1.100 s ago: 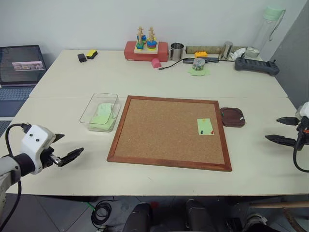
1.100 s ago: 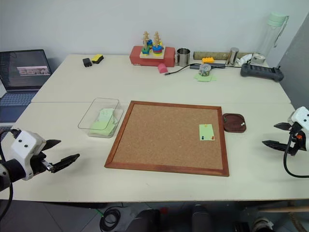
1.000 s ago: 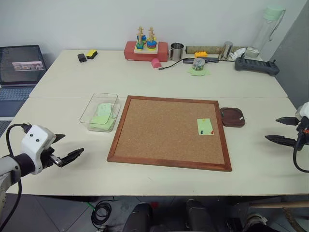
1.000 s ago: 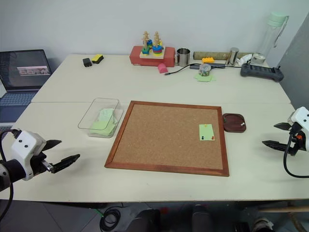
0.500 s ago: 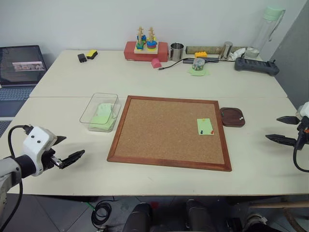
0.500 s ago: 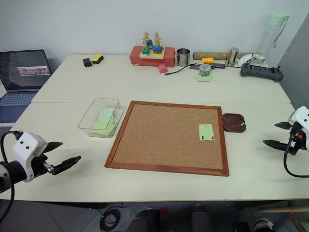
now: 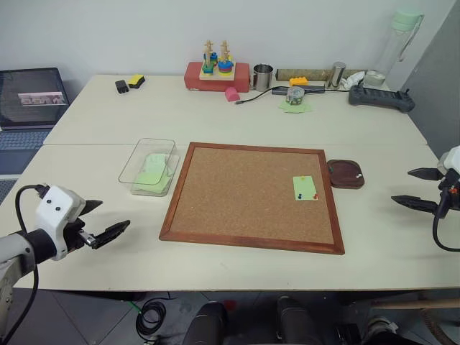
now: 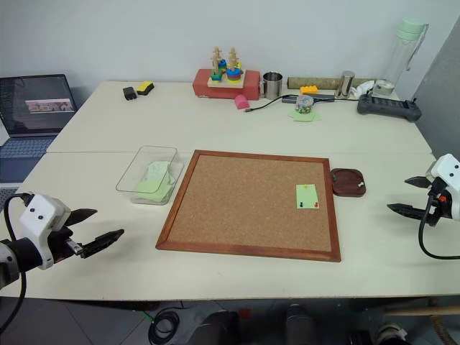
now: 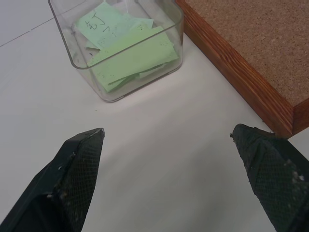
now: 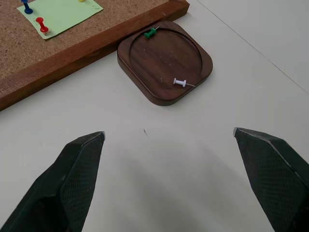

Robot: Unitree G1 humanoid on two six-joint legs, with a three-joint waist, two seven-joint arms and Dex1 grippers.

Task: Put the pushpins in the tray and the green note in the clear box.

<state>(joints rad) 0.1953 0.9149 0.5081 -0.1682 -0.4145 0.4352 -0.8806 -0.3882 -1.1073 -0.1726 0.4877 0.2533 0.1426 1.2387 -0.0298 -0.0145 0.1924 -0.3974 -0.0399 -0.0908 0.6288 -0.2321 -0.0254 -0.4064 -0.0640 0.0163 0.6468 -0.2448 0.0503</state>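
Nothing on the table has shifted since the earlier frames; both arms hang where they were, with only a slight drift of the fingers. Ahead of the right gripper (image 10: 169, 137), whose fingers stand wide apart and empty, lies the tray (image 10: 145, 84), a dark brown rounded-square wooden dish touching the corkboard (image 7: 244, 198) frame, with a white pin (image 10: 180, 83) and a green pin (image 10: 150, 33) already in it. Just beyond the tray, near the board's edge, the green note (image 10: 60, 13) lies flat and pale on the cork, fixed by the pushpins (image 10: 41, 24): a red one, a blue one and a yellow one at its far edge. Bare tabletop separates this gripper from the tray. Over by the left gripper (image 9: 169, 135), also spread wide and holding nothing, the clear box (image 9: 77, 60) sits straight ahead, just beside the corkboard's other side, with several loose green slips (image 9: 130, 55) inside. Well beyond both hands, along the wall, stand a red block with a ring-stacking toy (image 7: 217, 66), a metal cup (image 7: 263, 75), a pink block (image 7: 231, 93), a cable (image 7: 259, 95), a bottle (image 7: 399, 39), and a laptop (image 8: 36, 104) off the left arm's side.
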